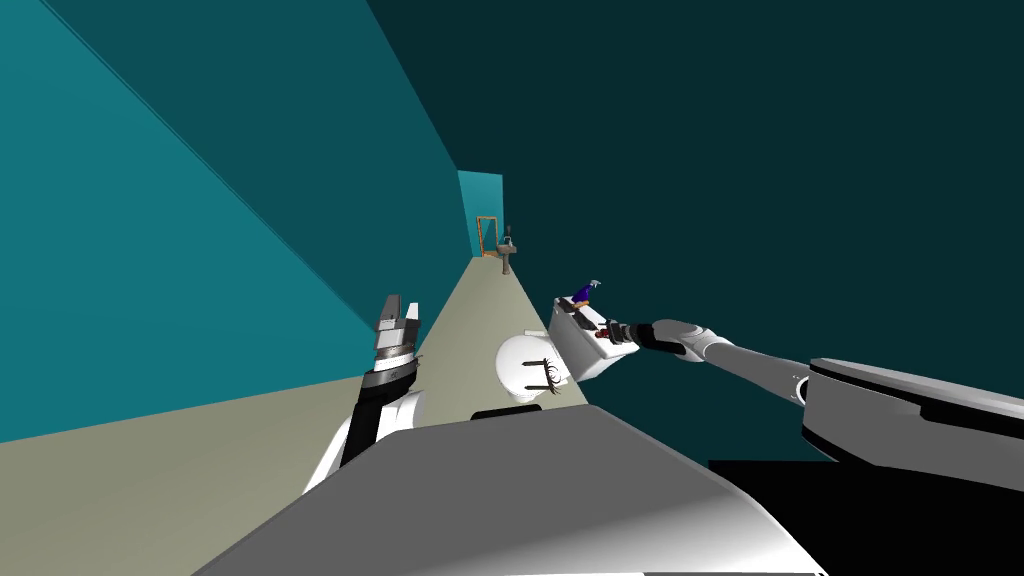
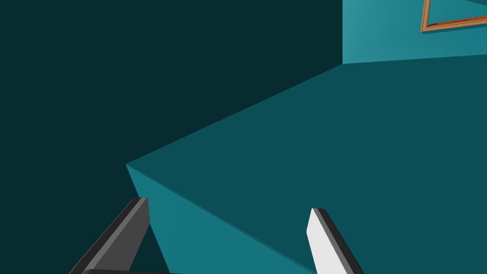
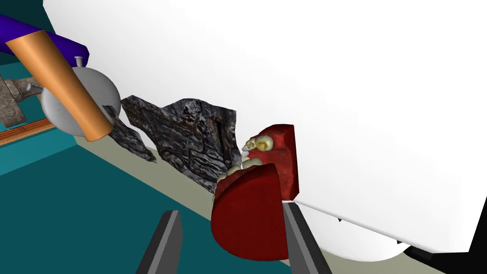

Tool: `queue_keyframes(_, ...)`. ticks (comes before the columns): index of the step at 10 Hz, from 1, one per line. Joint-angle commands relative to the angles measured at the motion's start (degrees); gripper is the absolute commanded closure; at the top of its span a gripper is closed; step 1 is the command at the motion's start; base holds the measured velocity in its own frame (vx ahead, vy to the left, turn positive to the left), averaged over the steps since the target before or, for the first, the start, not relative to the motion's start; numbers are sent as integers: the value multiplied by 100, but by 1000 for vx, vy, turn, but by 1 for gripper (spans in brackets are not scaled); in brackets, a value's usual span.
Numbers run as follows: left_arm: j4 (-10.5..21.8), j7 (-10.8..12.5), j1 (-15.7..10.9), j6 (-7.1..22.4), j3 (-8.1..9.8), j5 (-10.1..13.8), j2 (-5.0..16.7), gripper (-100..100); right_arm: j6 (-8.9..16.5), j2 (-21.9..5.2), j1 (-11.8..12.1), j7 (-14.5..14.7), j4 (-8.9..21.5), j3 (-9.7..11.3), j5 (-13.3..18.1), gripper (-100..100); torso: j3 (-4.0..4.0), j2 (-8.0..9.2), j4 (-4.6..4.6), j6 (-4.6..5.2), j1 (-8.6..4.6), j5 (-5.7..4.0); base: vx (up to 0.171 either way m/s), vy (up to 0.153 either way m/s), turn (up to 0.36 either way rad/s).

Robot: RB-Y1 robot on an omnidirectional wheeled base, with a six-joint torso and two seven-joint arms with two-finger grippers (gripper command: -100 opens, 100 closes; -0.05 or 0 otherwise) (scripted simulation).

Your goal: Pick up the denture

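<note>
Half straddling the dark red denture (image 3: 252, 214) on the white toilet tank (image 3: 371, 95) with the right gripper (image 3: 229, 211) spread open; risking shoving it off the edge by closing off-centre. Holding left gripper (image 2: 227, 204) open.

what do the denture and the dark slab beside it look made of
Denture: smooth, matte dark red gums, perhaps plastic, with lumpy yellowish teeth. Dark slab: seemingly rough stone, judging by its mottled grey-black, ridged surface and jagged edge.
</note>
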Motion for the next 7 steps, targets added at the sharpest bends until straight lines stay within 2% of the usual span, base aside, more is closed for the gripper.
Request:
queue_keyframes(1, 0, 0, 0, 0, 0, 0, 0, 0, 0, 0, 0, 0, 0, 0, 0, 100, 0, 0, 0, 0, 0, 0, 0, 0, 0)
queue_keyframes(4, 0, 0, 0, 0, 0, 0, 0, 0, 14, -10, -6, 12, 5, -5, 6, 100, 0, 3, -3, 2, -4, -9, 0, 0, 0)
queue_keyframes(5, 0, 0, 0, 0, 0, 0, 0, 0, 17, -12, -7, 14, 6, -5, 7, 0, -1, 3, -4, 1, -6, -11, 0, 0, 0)
queue_keyframes(6, 0, 0, 0, 0, 0, 0, 0, 0, 22, -14, -8, 13, 8, -8, 6, 100, -2, 2, -5, 0, -8, -12, 0, 0, 0)
queue_keyframes(7, 0, 0, 0, 0, 0, 0, 0, 0, 21, -14, -7, 13, 8, -7, 7, 0, -2, 1, -5, 0, -9, -13, 0, 0, 0)
